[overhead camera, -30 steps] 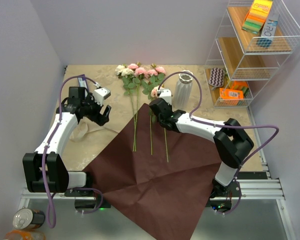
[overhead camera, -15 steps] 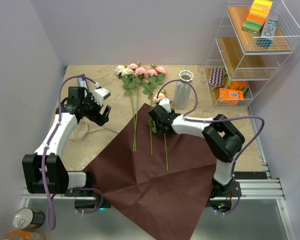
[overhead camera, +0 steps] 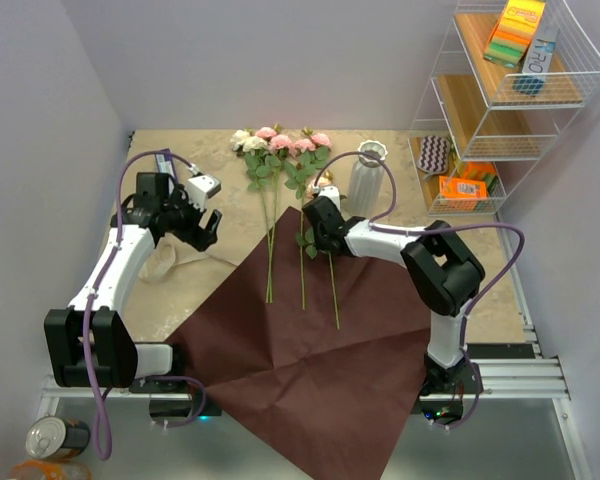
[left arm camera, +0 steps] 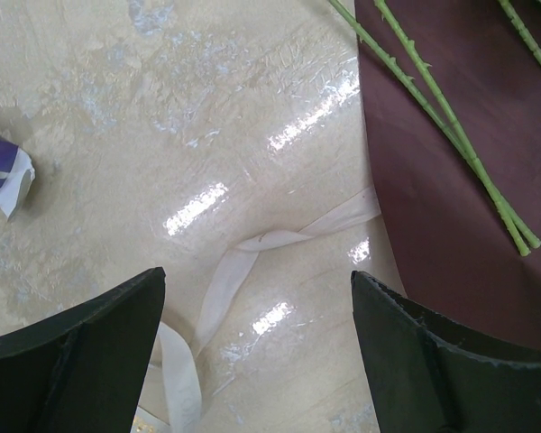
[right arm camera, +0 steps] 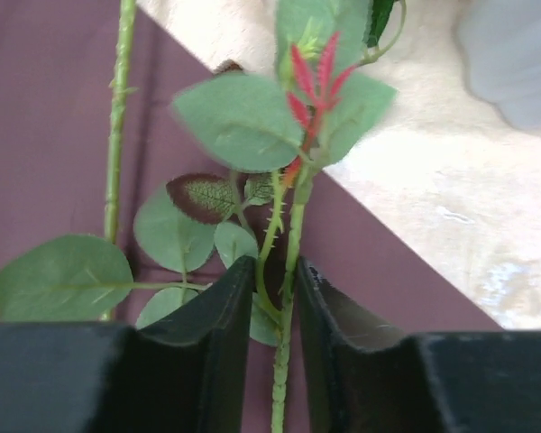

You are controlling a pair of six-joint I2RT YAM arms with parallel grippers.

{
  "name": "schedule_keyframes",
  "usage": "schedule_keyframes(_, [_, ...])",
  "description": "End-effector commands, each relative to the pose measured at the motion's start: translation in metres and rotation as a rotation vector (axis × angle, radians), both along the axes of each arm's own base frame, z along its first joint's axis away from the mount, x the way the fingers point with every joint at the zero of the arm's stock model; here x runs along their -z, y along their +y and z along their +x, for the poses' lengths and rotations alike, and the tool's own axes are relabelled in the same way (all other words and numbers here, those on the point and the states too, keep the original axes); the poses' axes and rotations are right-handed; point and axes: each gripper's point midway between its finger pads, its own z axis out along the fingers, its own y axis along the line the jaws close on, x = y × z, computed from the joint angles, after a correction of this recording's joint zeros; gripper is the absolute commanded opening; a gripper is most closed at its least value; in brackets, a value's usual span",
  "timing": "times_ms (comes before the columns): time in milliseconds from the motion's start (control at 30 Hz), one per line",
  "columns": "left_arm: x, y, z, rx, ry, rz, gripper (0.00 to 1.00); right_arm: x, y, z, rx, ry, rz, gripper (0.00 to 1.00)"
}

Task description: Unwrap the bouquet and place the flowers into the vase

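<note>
The flowers [overhead camera: 280, 145] lie in a row, blooms on the beige table, stems [overhead camera: 270, 250] running onto the opened dark red paper [overhead camera: 300, 370]. The white ribbed vase [overhead camera: 368, 178] stands upright just right of them and shows as a grey blur [right arm camera: 514, 63] in the right wrist view. My right gripper [overhead camera: 318, 238] [right arm camera: 277, 298] is low over the paper's top corner, its jaws closed narrowly on the rightmost rose's thorny stem [right arm camera: 293, 234] below its leaves. My left gripper [overhead camera: 208, 228] [left arm camera: 257, 352] hovers wide open over the loose beige ribbon [left arm camera: 252, 262], holding nothing.
A wire shelf rack [overhead camera: 500, 100] with boxes stands to the right of the vase. Walls close in the left and back. A tin can [overhead camera: 50, 435] sits off the table's near left corner. A small purple-and-white scrap [left arm camera: 4, 171] lies left of the ribbon.
The right gripper came almost straight down to the rightmost rose, opened, then closed in around its stem. The left arm has stayed still.
</note>
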Motion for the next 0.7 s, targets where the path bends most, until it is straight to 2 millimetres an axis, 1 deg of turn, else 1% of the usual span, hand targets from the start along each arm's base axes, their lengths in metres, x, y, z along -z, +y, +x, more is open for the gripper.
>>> schedule_keyframes(0, [-0.029, -0.001, 0.011, 0.012, -0.091, 0.000, 0.88, -0.003, 0.021, 0.005, -0.051, -0.001, 0.079, 0.26])
schedule_keyframes(33, [-0.030, 0.000, 0.011, 0.010, -0.092, 0.000, 0.88, -0.003, 0.021, 0.004, -0.047, -0.001, 0.080, 0.19])
schedule_keyframes(100, [-0.031, 0.000, 0.010, 0.014, -0.092, 0.002, 0.88, -0.005, 0.020, 0.004, -0.046, -0.010, 0.099, 0.15])
schedule_keyframes(133, [-0.032, 0.000, 0.010, 0.015, -0.096, 0.003, 0.88, -0.014, 0.021, 0.005, -0.050, -0.028, 0.116, 0.11])
schedule_keyframes(200, [-0.034, -0.001, 0.010, 0.015, -0.101, -0.002, 0.88, -0.026, 0.023, 0.007, -0.053, -0.046, 0.128, 0.06])
schedule_keyframes(233, [-0.034, -0.001, 0.011, 0.014, -0.103, -0.002, 0.88, -0.039, 0.026, 0.010, -0.061, -0.070, 0.145, 0.04])
schedule_keyframes(267, [-0.035, -0.001, 0.010, 0.014, -0.101, -0.005, 0.88, -0.054, 0.029, 0.013, -0.073, -0.096, 0.163, 0.00])
schedule_keyframes(333, [-0.036, -0.002, 0.010, 0.015, -0.102, -0.006, 0.88, -0.082, 0.033, 0.018, -0.087, -0.149, 0.197, 0.00])
schedule_keyframes(367, [-0.037, -0.002, 0.011, 0.014, -0.104, -0.009, 0.88, -0.115, 0.035, 0.022, -0.104, -0.215, 0.227, 0.00])
schedule_keyframes(433, [-0.039, -0.002, 0.011, 0.014, -0.104, -0.011, 0.88, -0.150, 0.037, 0.025, -0.121, -0.278, 0.256, 0.00])
schedule_keyframes(467, [-0.039, -0.003, 0.011, 0.016, -0.102, -0.015, 0.88, -0.184, 0.038, 0.028, -0.139, -0.341, 0.279, 0.00])
schedule_keyframes(533, [-0.042, -0.005, 0.012, 0.018, -0.103, -0.029, 0.88, -0.220, 0.038, 0.029, -0.156, -0.408, 0.301, 0.00])
schedule_keyframes(567, [-0.042, -0.006, 0.012, 0.019, -0.102, -0.032, 0.88, -0.246, 0.038, 0.031, -0.168, -0.462, 0.311, 0.00])
schedule_keyframes(600, [-0.044, -0.007, 0.012, 0.021, -0.105, -0.035, 0.88, -0.277, 0.032, 0.029, -0.162, -0.529, 0.334, 0.00])
schedule_keyframes(667, [-0.044, -0.008, 0.012, 0.024, -0.103, -0.040, 0.88, -0.317, 0.027, 0.027, -0.174, -0.631, 0.350, 0.00])
